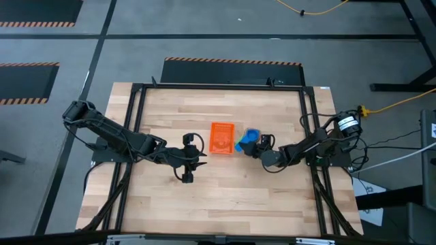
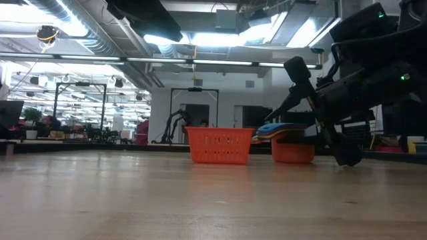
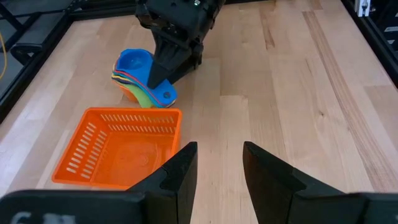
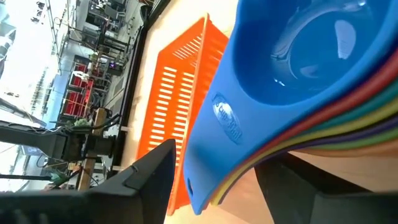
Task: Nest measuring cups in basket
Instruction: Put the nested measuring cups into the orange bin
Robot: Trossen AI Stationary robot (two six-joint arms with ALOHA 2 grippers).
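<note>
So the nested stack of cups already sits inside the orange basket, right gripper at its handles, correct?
Not inside. The high view shows the stack of cups on the table beside the orange basket, which is empty in the left wrist view. The right gripper is at the handles.

Wooden table point(image 1: 225, 190) — basket point(image 1: 221, 138), nested cups point(image 1: 248, 140)

This looks like a big robot lab or workshop. The wooden table point(image 1: 225, 184) sits in a black metal frame on a grey floor with orange-and-black warning stripes point(image 1: 231, 61). Long ceiling lights point(image 2: 220, 40) and silver pipes point(image 2: 73, 20) hang overhead (more machines stand far back).
</note>
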